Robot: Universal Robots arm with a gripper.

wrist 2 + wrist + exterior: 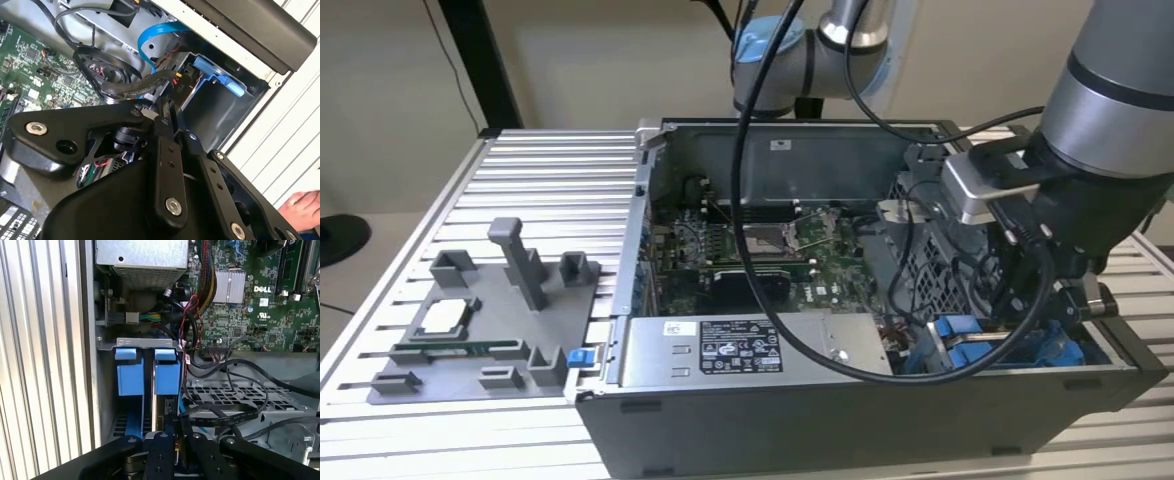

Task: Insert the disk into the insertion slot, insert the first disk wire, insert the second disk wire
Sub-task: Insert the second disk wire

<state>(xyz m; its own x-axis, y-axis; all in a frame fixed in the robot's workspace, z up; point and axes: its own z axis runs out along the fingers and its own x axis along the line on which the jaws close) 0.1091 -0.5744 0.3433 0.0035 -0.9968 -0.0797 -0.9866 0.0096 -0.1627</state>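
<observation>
Near end first: gripper is down in the drive corner of the open PC case. Its black linkages block the bottom of both wrist views. Fingers look pressed together on something dark at the end of a black cable; the tips are buried in wiring, so I can't tell if they are gripping it or just clenched.

Insertion slot: two blue plastic tabs side by side under a grey metal lip, blue rails running down from them. Between the rails a bright silvery metal strip shows beside a dark gap; can't make out whether that is the disk, since the gripper cuts off the lower part. No label or silver body is readable from here. In the exterior view the slot sits in the case corner nearest the camera on the exterior view's right, partly behind the arm and its cables.

Beside the slot: perforated metal cage with black cables draped over it, and a blue flat cable looping above.

Further in: grey power-supply box, then green motherboard.

Bench is ribbed aluminium. A grey fixture tray sits on the exterior view's left.

A person's fingertips are cut off at the frame corner.
</observation>
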